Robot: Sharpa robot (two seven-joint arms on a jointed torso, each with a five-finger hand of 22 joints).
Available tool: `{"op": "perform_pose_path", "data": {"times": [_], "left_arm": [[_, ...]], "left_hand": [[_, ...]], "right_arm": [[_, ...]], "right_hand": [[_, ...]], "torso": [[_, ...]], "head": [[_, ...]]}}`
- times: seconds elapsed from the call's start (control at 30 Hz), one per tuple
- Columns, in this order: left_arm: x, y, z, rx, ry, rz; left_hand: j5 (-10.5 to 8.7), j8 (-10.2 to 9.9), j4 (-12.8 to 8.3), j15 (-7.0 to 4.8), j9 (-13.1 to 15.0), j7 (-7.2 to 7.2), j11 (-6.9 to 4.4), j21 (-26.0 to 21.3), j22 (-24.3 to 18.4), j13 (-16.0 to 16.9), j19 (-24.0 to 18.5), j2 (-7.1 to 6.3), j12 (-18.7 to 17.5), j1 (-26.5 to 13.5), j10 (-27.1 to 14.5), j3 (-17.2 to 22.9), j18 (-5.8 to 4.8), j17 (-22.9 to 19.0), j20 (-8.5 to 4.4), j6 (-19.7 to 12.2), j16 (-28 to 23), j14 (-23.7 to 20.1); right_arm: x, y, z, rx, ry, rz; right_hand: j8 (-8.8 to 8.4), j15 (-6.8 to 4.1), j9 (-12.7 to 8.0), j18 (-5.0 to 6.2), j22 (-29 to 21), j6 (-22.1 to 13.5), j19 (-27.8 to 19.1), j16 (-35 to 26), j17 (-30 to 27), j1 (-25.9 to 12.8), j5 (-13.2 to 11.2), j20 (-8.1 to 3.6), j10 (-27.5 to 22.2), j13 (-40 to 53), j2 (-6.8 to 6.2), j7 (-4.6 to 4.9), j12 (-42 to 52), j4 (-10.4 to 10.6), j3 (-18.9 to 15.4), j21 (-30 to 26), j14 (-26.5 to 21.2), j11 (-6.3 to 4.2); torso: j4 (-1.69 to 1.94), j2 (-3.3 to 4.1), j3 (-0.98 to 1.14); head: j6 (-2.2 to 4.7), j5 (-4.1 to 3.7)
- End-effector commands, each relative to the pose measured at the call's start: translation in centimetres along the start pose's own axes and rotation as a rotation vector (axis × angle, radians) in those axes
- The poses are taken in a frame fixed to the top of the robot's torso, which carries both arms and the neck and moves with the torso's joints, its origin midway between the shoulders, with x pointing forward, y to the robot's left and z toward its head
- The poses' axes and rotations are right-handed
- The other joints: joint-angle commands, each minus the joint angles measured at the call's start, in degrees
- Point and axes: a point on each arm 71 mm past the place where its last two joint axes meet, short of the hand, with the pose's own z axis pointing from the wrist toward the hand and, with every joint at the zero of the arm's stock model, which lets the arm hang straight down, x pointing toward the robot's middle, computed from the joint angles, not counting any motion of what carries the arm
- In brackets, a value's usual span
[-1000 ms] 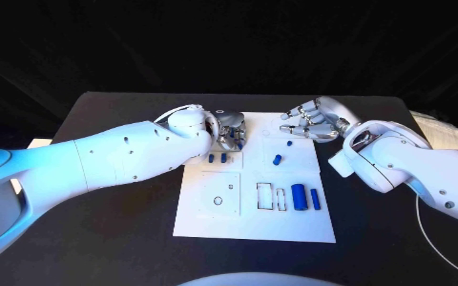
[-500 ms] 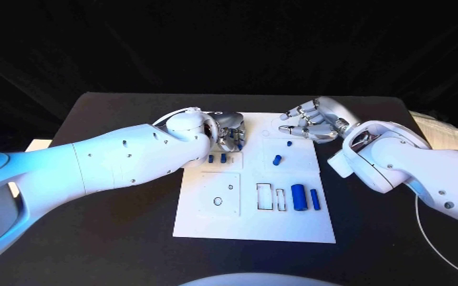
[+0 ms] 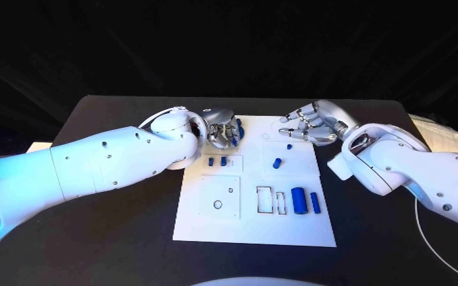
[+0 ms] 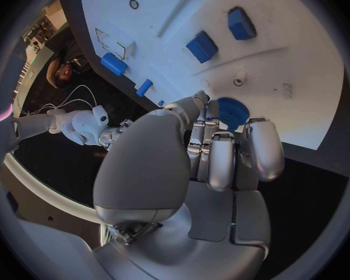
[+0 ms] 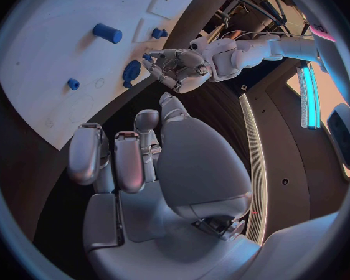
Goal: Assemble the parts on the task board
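Black desk (image 3: 114, 226) under a dark backdrop, white task board (image 3: 253, 223) lying flat at its middle. Left robot hand (image 3: 222, 131) over the board's far left corner, fingers curled around a round blue disc (image 3: 239, 129); seen in the left wrist view (image 4: 233, 111) just past the fingertips, though whether gripped or merely touched cannot be told. Right robot hand (image 3: 310, 122) hovering above the board's far right corner, fingers spread and slightly bent, holding nothing. Large blue cylinder (image 3: 298, 197) lying near the board's right edge, slimmer blue bar (image 3: 315, 202) just beside it. Two rectangular slots (image 3: 265, 197) left of the cylinder, unfilled. Short blue peg (image 3: 276, 162) lying further up the board, small blue stud (image 3: 289, 145) beyond it. Pair of small blue blocks (image 3: 218, 161) standing side by side on the left half, just below the left robot hand. Small round hole (image 3: 218, 204) in the left panel nearer the front.
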Motion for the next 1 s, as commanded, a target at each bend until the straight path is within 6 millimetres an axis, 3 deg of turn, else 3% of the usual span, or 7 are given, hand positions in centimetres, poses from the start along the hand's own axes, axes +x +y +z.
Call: {"op": "perform_pose_path", "data": {"times": [0.03, 0.47, 1.0], "left_arm": [[-0.3, 0.3, -0.4, 0.002, -0.020, -0.047], [-0.5, 2.8, -2.0, -0.043, 0.024, -0.072], [-0.3, 3.6, -2.0, -0.080, 0.076, -0.066]], "left_hand": [[0.09, -0.23, -0.08, -0.40, 0.05, 0.15, 0.07, 0.26, 0.46, -0.05, 0.53, 0.14, -0.32, -0.47, 0.35, 0.37, -1.03, -0.05, -0.03, 0.44, 0.24, 2.34], [0.08, -0.51, -0.51, -0.39, -0.04, 0.13, 0.08, 0.21, 0.49, -0.03, 0.50, -0.13, -0.92, -0.82, 0.62, 0.68, -1.02, -0.15, -0.02, 0.65, 0.24, 2.33], [0.04, -0.73, -0.46, -0.37, -0.09, 0.06, 0.07, 0.03, 0.43, 0.02, 0.42, -0.39, -1.43, -1.73, 0.95, 0.46, -0.99, -0.32, 0.02, 0.91, 0.21, 2.28]], "right_arm": [[0.1, 0.0, 0.0, -0.012, 0.011, -0.004], [0.1, -0.1, -0.1, -0.008, 0.011, -0.005], [0.1, -0.1, 0.0, -0.008, 0.012, -0.005]], "right_hand": [[0.22, -0.11, 0.05, 1.04, -0.06, 0.38, -0.35, -0.21, -0.03, 0.11, 0.31, -0.17, -0.11, 0.04, 0.68, -0.10, 0.13, -0.06, -0.31, -0.39, 2.27, -0.07], [0.23, -0.11, 0.06, 1.05, -0.08, 0.40, -0.36, -0.18, 0.03, 0.09, 0.31, -0.17, -0.11, 0.01, 0.70, -0.10, 0.12, -0.03, -0.36, -0.41, 2.28, -0.07], [0.23, -0.11, 0.06, 1.05, -0.08, 0.40, -0.36, -0.18, 0.03, 0.09, 0.31, -0.17, -0.11, 0.01, 0.70, -0.10, 0.12, -0.03, -0.36, -0.41, 2.28, -0.07]], "torso": [[0.06, 0.02, 0.04], [-0.08, 0.06, 0.01], [-0.09, 0.09, 0.00]], "head": [[0.21, 0.11], [0.01, 0.10], [-0.35, 0.48]]}}
